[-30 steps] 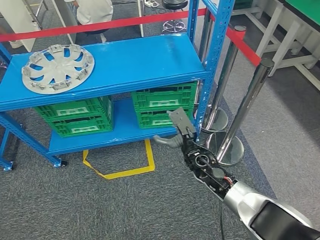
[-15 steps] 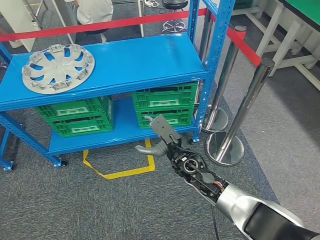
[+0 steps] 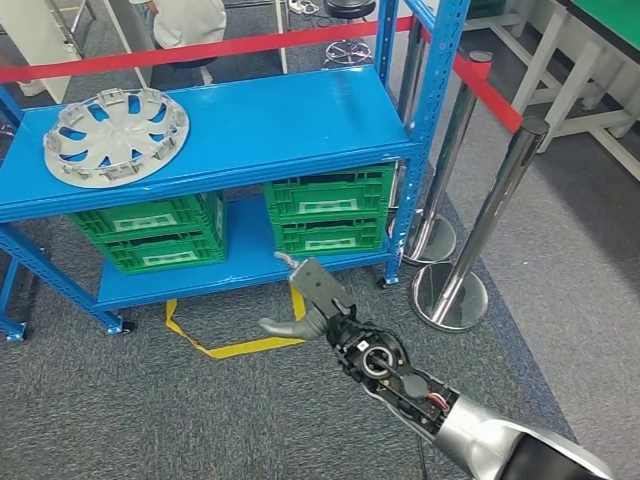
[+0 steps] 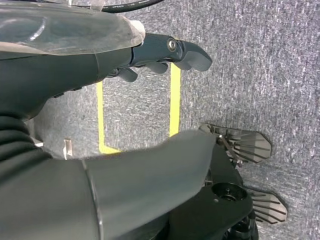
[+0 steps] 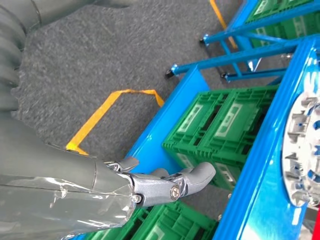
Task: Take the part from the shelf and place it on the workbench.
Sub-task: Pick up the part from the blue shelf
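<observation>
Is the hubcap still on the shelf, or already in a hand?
On the shelf. The hubcap lies flat on the top shelf; the right hand hangs open, below and apart from it.

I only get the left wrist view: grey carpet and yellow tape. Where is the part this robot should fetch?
Observer: A silver wheel cover lies flat on the top level of a blue shelf, at its left end.
Operator: Is a hand holding it?
Observer: No. The right hand is empty, fingers apart, low in front of the shelf, well away from the cover.
Operator: Anything else on that shelf?
Observer: Green crates sit on the lower level.
</observation>
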Available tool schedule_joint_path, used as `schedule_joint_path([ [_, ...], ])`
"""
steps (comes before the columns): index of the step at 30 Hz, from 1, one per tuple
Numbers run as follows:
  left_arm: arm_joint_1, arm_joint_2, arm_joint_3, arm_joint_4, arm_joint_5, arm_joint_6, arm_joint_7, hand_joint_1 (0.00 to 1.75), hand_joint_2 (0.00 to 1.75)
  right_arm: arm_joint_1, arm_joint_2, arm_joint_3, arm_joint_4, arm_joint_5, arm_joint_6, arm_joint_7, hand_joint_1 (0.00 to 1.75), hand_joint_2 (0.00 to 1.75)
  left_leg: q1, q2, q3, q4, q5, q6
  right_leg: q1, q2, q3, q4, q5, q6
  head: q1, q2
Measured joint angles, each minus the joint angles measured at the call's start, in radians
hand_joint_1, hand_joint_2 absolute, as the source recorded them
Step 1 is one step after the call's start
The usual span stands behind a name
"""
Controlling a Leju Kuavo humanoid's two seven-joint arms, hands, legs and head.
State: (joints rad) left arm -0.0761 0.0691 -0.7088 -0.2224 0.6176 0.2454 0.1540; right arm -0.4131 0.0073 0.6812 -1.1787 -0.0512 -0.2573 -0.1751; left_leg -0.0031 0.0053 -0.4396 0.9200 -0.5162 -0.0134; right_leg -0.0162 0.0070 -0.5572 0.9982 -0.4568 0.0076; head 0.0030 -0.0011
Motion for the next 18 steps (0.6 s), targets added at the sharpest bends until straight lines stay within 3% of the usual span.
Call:
schedule_joint_path([
  [8,0.0,0.013,0.0,0.001,-0.01,0.009,-0.007,0.0,0.0,0.025,0.0,-0.004,-0.032,0.015,-0.016,-0.053,0.0,1.75,0.0,0.0,0.001,0.0,0.0,0.0,0.0,0.0,0.0,0.0,0.0,0.0,0.0,0.0],
  [13,0.0,0.022,0.0,0.002,-0.013,0.009,-0.054,0.0,0.0,0.033,-0.003,-0.02,-0.062,0.045,-0.046,-0.048,0.0,1.75,0.0,0.001,0.001,0.0,0.0,0.0,0.0,0.001,0.0,0.0,0.0,0.0,-0.001,0.0],
  [18,-0.005,0.029,-0.003,0.002,-0.025,-0.005,-0.04,0.0,0.0,0.054,-0.012,-0.036,-0.101,0.068,-0.071,-0.016,0.0,1.75,0.0,0.001,0.001,0.0,0.0,0.0,0.0,0.001,0.0,0.0,0.0,0.0,0.0,0.0],
])
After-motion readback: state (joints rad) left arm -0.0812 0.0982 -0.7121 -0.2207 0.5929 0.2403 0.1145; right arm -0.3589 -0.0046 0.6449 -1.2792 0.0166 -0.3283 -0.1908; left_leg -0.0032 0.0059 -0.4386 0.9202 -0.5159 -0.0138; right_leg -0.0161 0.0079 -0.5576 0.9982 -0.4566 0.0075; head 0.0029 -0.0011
